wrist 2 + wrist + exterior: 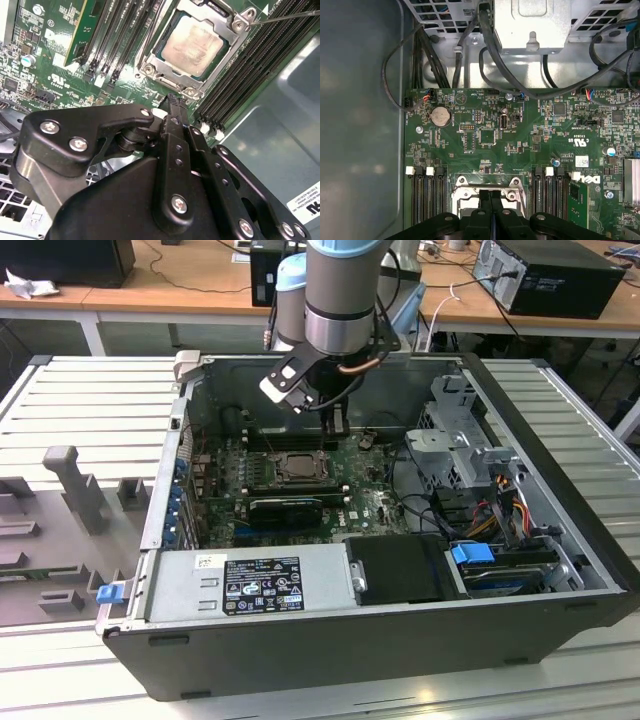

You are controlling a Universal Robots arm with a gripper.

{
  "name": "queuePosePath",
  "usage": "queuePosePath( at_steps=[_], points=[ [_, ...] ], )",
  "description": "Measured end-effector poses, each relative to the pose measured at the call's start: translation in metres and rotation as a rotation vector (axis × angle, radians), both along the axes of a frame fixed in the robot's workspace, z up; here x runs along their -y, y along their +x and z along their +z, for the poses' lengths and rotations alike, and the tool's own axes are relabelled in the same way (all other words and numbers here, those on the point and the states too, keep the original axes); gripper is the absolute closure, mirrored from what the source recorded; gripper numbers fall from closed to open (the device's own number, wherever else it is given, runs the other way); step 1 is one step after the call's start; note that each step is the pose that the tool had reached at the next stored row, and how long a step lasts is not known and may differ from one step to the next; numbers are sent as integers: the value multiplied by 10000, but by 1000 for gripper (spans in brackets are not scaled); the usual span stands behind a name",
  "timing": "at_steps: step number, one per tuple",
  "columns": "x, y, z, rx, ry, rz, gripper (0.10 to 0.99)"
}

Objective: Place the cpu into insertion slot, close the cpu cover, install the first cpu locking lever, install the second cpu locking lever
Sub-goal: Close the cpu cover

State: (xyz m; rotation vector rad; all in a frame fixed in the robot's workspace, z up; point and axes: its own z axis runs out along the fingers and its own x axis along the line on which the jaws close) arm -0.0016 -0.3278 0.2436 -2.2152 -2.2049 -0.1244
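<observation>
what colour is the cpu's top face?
The cpu top is pale silvery beige; best seen in the second wrist view.

Even bright light, dim case (pixel 350 650) interior, soft sheen on cpu (pixel 194 45)

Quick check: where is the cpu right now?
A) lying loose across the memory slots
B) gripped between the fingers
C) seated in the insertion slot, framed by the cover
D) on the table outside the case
C: the cpu lies flat inside the cut-out of the cpu cover, while the fingers are shut together on nothing.
</observation>
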Motion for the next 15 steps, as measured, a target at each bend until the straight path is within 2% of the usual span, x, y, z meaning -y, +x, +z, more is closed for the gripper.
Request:
queuePosePath(
  at_steps=[10, 15],
  points=[
    [0, -53, -6, 0, 1, 0, 980],
    [0, -122, -12, 1, 1, 0, 980]
  ],
)
